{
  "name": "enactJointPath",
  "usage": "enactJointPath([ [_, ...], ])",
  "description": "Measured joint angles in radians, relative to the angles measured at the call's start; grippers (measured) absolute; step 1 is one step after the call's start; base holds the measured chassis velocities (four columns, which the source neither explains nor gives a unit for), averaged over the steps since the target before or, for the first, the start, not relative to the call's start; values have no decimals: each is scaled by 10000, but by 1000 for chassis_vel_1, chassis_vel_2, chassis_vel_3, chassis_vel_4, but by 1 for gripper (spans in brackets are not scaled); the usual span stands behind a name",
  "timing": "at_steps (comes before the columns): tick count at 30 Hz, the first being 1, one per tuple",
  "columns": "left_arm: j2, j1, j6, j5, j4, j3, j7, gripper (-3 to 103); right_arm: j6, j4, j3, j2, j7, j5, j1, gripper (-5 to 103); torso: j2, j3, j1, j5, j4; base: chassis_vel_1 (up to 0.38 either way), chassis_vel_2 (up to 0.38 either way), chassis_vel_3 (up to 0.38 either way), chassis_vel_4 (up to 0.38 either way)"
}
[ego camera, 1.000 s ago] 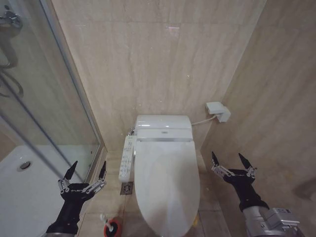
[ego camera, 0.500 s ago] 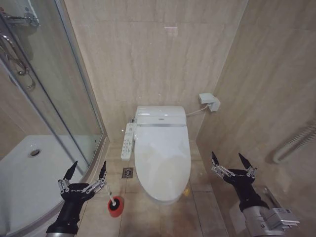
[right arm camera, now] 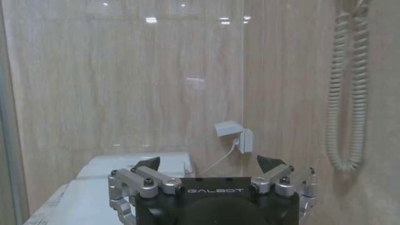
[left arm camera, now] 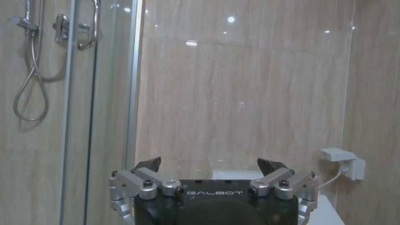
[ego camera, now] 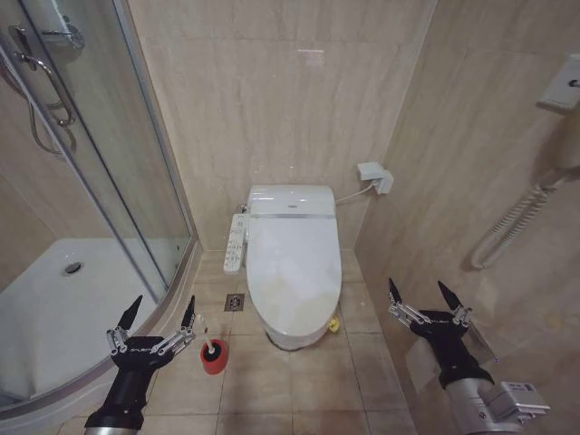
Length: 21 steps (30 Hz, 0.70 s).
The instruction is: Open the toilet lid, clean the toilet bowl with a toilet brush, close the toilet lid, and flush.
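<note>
toilet lid (ego camera: 293, 263): smooth glossy white plastic | walls (ego camera: 272, 100): polished beige stone-look tile | floor (ego camera: 299, 381): beige tile, slight sheen | shower screen (ego camera: 100, 163): clear glass, shiny metal frame | brush holder (ego camera: 213, 356): red plastic

Beige tiled walls (ego camera: 272, 109) and floor (ego camera: 299, 381), with a glass shower enclosure (ego camera: 100, 181) on the left.

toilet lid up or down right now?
Down. The toilet lid lies flat over the bowl, its smooth white top facing up; both grippers hang clear of it.

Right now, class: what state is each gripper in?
Left gripper: open, holding nothing.
Right gripper: open, holding nothing.
</note>
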Motion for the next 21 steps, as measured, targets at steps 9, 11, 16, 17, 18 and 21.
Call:
enactJointPath([
  [9,0,0,0,0,0,0,0,100,0,0,0,0,0,0,0,100,0,0,-1,-1,2,139,-103,-142,107],
  [11,0,0,0,0,0,0,0,100,0,0,0,0,0,0,0,100,0,0,-1,0,2,147,-83,-137,91],
  [16,0,0,0,0,0,0,0,100,0,0,0,0,0,0,0,100,0,0,-1,-1,0,126,-89,-152,86],
  [17,0,0,0,0,-1,0,0,100,0,0,0,0,0,0,0,100,0,0,-1,-1,-1,109,-103,-142,88],
  [18,0,0,0,0,-1,0,0,100,0,0,0,0,0,0,0,100,0,0,-1,-1,-1,109,-103,-142,88],
  [21,0,0,0,0,-1,0,0,100,0,0,0,0,0,0,0,100,0,0,-1,0,2,137,-94,-127,116],
])
